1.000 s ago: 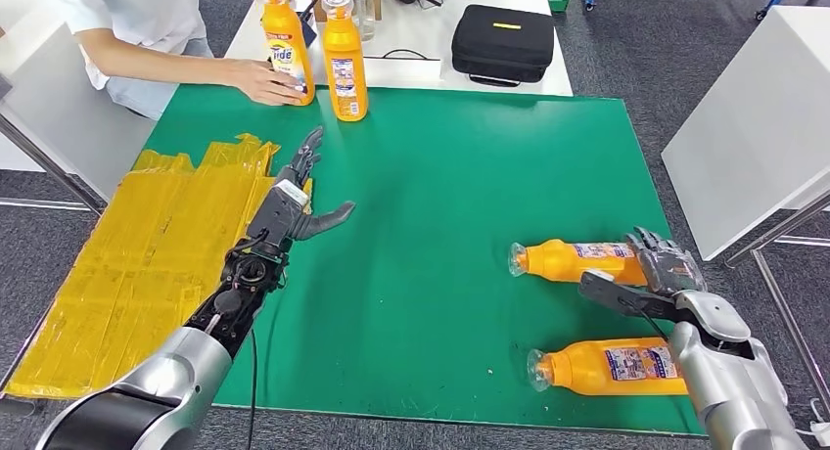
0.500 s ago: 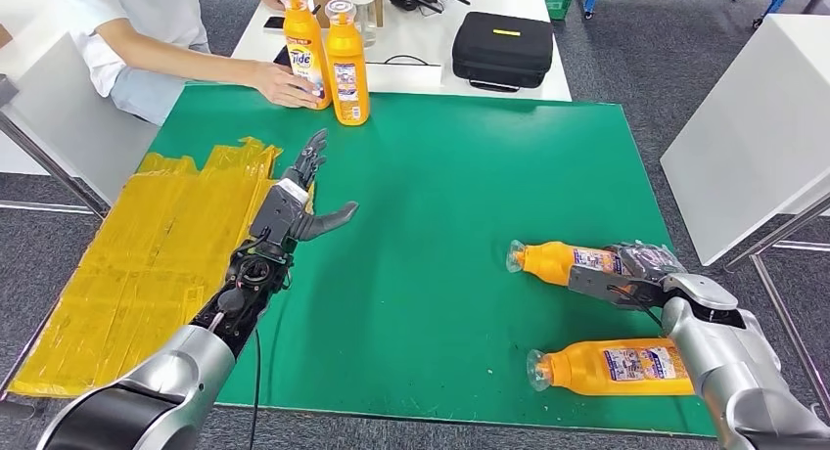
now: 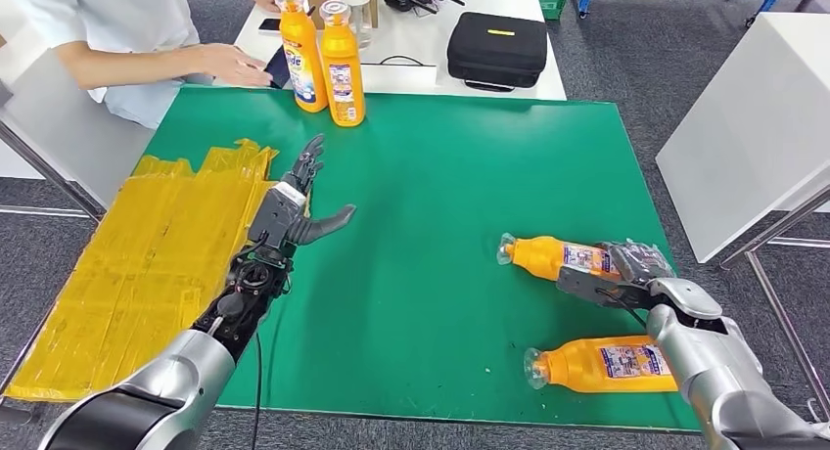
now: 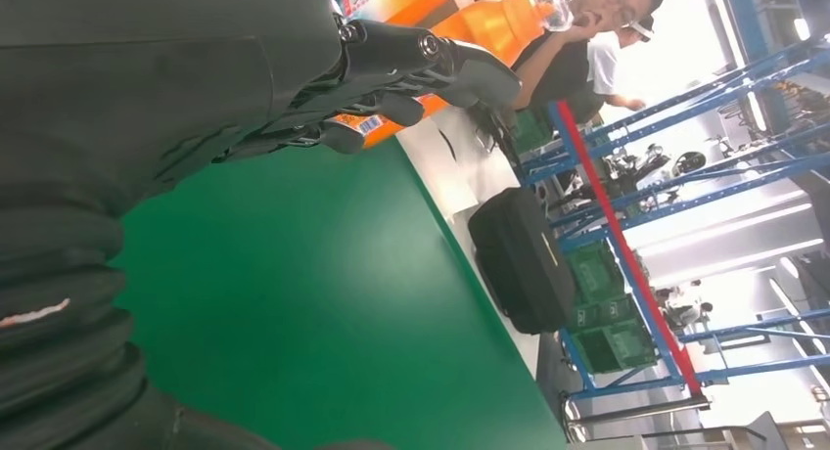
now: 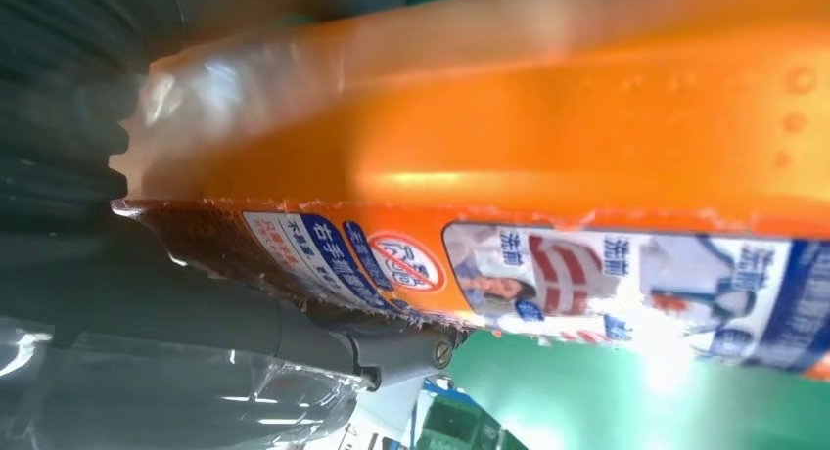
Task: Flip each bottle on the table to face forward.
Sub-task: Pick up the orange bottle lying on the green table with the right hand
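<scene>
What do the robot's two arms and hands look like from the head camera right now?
Both arms are smooth silver shells near the body. The left arm narrows into exposed black joint hardware with a black cable along it, then a small white-and-grey wrist block. The left hand is dark grey with slender segmented fingers. The right arm has rounded silver housings, and the right hand is dark grey under a glossy clear cover.

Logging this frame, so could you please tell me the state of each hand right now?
Left hand: open, fingers spread above the green mat, holding nothing.
Right hand: grips the farther lying bottle.
</scene>
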{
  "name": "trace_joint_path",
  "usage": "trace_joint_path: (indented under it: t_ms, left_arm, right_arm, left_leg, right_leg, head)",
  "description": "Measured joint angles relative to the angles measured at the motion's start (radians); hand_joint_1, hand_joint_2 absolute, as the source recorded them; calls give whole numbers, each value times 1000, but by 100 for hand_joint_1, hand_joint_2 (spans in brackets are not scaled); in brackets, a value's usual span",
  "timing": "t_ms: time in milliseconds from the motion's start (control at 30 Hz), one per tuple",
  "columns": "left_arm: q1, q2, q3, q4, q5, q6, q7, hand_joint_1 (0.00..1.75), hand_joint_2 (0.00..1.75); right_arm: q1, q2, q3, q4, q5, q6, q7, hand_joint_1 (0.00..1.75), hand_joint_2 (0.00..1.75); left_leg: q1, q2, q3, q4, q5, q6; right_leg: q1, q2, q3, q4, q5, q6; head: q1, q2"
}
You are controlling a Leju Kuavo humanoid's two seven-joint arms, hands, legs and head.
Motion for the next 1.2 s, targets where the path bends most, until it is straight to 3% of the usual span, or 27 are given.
trace_joint_path:
  t_ms: [200,467,767,1033,1200]
  left_arm:
    - [4,-1,0,-10,65,-75,103,0,175]
    - [34,-7,-45,-107,148,-202,231,0,175]
    - [82,-18,-190,-307,180,-213,286,0,175]
    - [92,-19,-234,-369,186,-205,290,0,175]
    - [93,-19,-262,-400,205,-218,291,0,175]
  right_arm:
    - [13,66,-51,-20,-131,-161,6,175,175]
    - [32,210,-185,-149,-451,-286,-152,175,175]
    - [68,310,-190,-271,-640,-253,-231,175,175]
    - [75,336,-183,-306,-663,-246,-236,175,175]
    - [78,363,-156,-317,-716,-182,-253,175,175]
  left_leg:
    - [0,0,-4,0,1,0]
    - [0,-1,-7,0,1,0]
    - [0,-3,-9,0,0,0]
    - [0,-3,-9,0,1,0]
    - [0,-2,-9,0,1,0]
  right_leg:
    - [0,0,-3,1,0,0]
    - [0,-1,-6,1,-1,-1]
    - [0,-1,-7,1,-1,-1]
    - [0,-1,-7,1,-1,-1]
    - [0,-1,-8,1,-1,-1]
  head:
    - [0,0]
    - [0,0]
    - [0,0]
    - [0,0]
    - [0,0]
